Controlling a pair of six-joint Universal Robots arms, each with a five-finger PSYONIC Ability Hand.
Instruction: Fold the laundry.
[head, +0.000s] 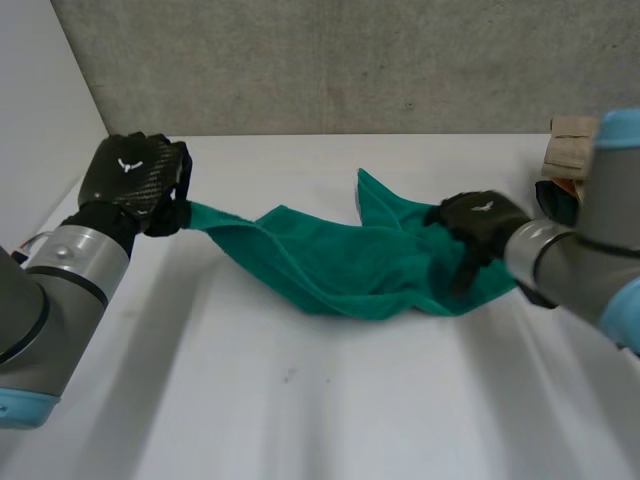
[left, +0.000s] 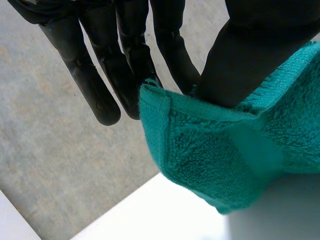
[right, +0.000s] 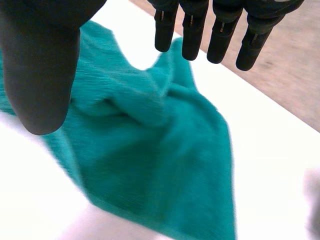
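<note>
Left wrist view: left hand (left: 130, 55) pinches towel (left: 225, 150) corner; right wrist view: right hand (right: 192, 35) fingers spread, seemingly above.

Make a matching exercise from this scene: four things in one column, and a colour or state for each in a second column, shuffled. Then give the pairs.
Things:
1. left hand
2. right hand
3. towel
4. table

Colours or states:
A. white
B. fingers straight, over one end of the towel
C. teal, bunched up
D. pinching a towel corner between thumb and fingers

Pairs: 1-D, 2-B, 3-C, 4-A.
</note>
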